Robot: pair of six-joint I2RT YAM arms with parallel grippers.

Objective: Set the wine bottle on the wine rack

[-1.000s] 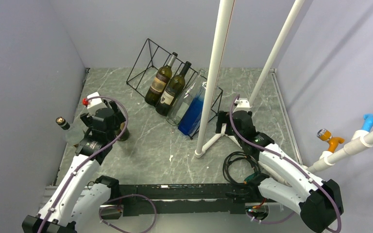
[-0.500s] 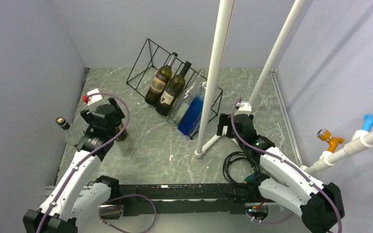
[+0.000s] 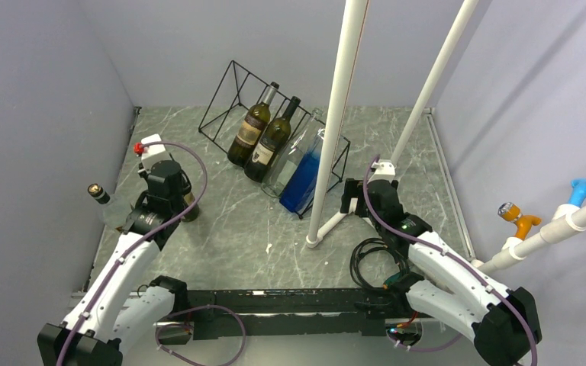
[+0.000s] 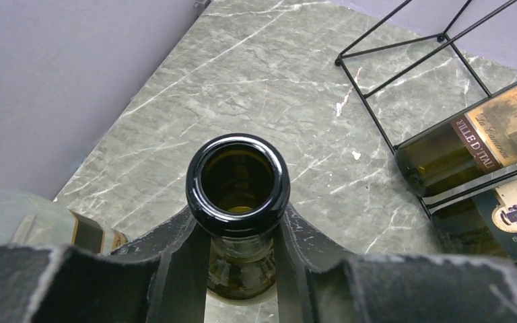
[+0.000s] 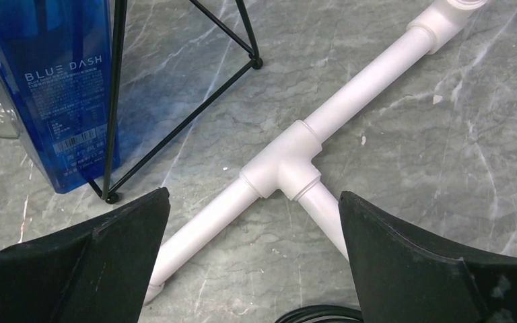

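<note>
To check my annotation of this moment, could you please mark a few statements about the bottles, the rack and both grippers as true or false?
1. The left gripper is shut on the neck of the dark bottle. True.
2. That bottle is corked. False: its mouth is open.
3. The right gripper holds the blue bottle. False: it is open and empty above the white pipe joint.
4. The blue bottle lies on the wine rack. True.
</note>
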